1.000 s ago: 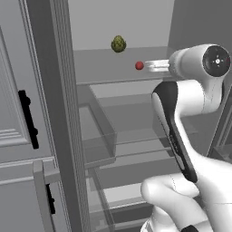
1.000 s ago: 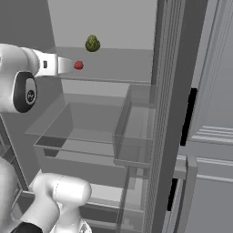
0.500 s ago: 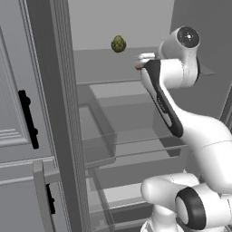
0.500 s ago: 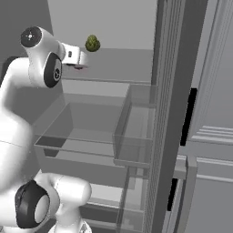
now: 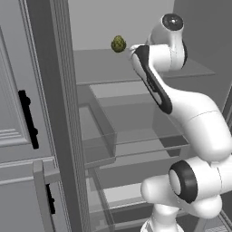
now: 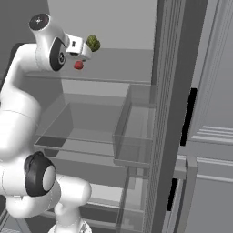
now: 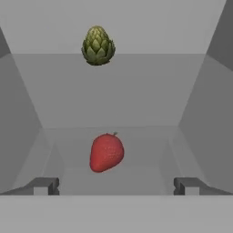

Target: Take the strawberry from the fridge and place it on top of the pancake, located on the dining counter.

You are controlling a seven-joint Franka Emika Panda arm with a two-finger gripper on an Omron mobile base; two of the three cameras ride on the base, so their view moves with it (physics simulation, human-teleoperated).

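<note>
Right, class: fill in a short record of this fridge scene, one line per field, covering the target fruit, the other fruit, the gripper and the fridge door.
target fruit: strawberry, red, lying on the upper fridge shelf
other fruit: bumpy yellow-green fruit, farther back on the same shelf
gripper: gripper open, fingertips either side of the strawberry, not touching it
held item: nothing
fridge door: open, clear drawers visible below the shelf

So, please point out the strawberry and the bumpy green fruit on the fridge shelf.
strawberry [image 7: 106, 152], hand view, middle of its red body.
bumpy green fruit [image 7: 98, 46], hand view, middle of its scaly surface.
</note>
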